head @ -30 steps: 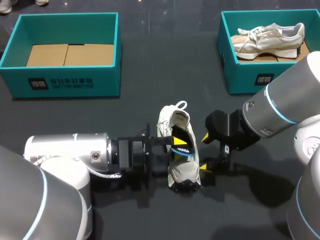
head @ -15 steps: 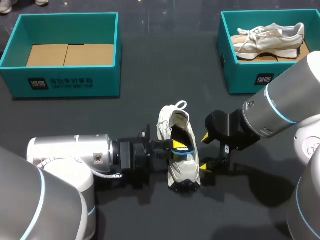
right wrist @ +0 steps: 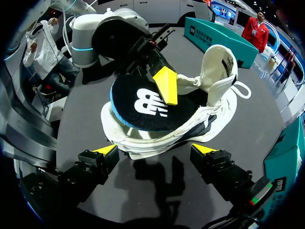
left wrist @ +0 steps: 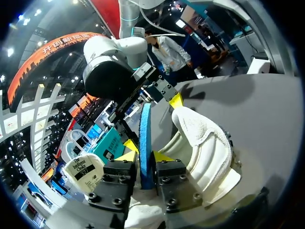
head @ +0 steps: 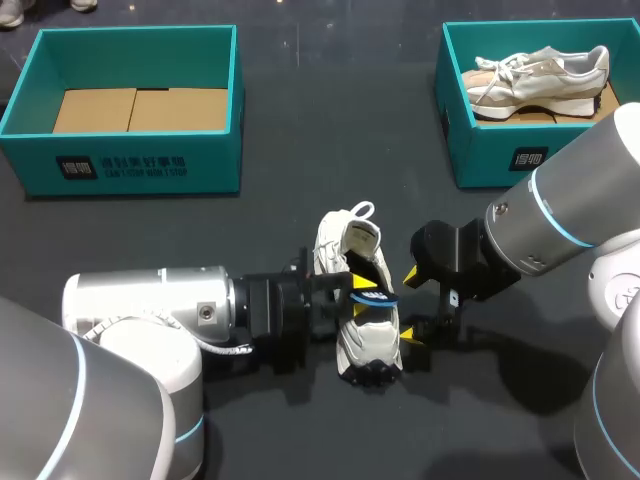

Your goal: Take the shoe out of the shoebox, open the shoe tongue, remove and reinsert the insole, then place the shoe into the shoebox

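Shoe (head: 362,345) lies mid-desk, toward the near edge, its opening facing the right gripper (head: 409,306), whose fingers are spread wide beside it, not touching. Left gripper (left wrist: 144,156) is clamped on the insole (right wrist: 143,107), held edgewise at the shoe's opening.

Head view looks down on the whole bench (head: 300,130) from above and behind. Both wrist views face each other closely across the shoe (head: 362,345), shared by all.
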You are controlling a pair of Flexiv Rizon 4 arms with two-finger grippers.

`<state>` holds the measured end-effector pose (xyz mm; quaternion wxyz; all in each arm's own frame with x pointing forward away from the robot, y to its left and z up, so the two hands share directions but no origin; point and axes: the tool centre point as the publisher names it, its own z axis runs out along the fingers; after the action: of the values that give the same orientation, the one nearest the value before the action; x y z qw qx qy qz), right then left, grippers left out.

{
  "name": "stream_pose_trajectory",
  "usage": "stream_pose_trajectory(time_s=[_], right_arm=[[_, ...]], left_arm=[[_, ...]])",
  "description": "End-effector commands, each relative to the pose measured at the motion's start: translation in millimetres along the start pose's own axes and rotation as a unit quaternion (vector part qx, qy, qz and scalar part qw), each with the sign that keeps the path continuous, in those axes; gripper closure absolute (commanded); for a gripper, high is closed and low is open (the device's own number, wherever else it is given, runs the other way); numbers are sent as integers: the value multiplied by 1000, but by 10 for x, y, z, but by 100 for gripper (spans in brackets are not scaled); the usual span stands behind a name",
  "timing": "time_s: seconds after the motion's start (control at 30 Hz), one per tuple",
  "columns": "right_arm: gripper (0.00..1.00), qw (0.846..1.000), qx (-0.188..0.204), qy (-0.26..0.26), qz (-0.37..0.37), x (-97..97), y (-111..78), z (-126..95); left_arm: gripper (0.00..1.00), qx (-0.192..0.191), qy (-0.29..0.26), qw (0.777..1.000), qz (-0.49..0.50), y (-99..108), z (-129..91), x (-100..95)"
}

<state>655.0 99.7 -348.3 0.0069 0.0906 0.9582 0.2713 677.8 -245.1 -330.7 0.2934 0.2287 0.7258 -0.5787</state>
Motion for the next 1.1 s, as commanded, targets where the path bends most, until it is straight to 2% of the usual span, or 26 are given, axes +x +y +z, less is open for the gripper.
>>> stream_pose_trajectory(time_s=[0.03,0.23,0.37,0.53,0.6,0.77,0.97,1.1], right_arm=[[0,1000,2,-1,1,12,7,11],[0,1000,2,-1,1,12,7,11],[0,1000,2,-1,1,12,7,11],[0,1000,2,-1,1,12,7,11],[0,1000,2,-1,1,12,7,11],[0,1000,2,-1,1,12,7,11],[0,1000,2,-1,1,12,7,11],[0,1000,2,-1,1,12,7,11]], left_arm=[[71,1,2,1000,-2,-117,-84,2],[69,16,7,1000,3,-264,-112,-3],[71,21,14,1000,6,-283,-83,8],[87,20,28,999,5,-241,-10,52],[100,18,30,999,4,-209,18,59],[100,9,38,999,10,-118,57,80],[100,-28,39,999,25,66,89,98],[100,-28,39,999,19,83,82,113]])
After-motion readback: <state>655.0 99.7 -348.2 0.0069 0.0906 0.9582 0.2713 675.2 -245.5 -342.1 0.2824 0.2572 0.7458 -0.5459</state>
